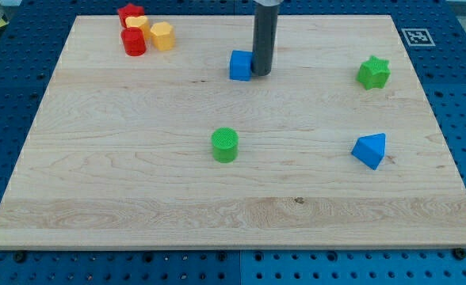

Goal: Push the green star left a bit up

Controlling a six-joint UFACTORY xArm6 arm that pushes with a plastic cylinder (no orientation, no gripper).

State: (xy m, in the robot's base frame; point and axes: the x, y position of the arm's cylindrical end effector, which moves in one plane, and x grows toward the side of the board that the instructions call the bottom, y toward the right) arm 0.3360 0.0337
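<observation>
The green star (373, 73) lies on the wooden board (138, 182) near the view's right edge, in the upper part. My tip (261, 74) is well to the star's left, at about the same height in the view. It stands right beside the right side of a blue cube (240, 66), touching or nearly touching it. The dark rod rises from the tip out of the view's top.
A green cylinder (225, 145) stands near the board's middle. A blue triangular block (370, 150) lies at the lower right, below the star. At the upper left a red star (129, 13), a red cylinder (134, 42) and two yellow blocks (162, 36) cluster together.
</observation>
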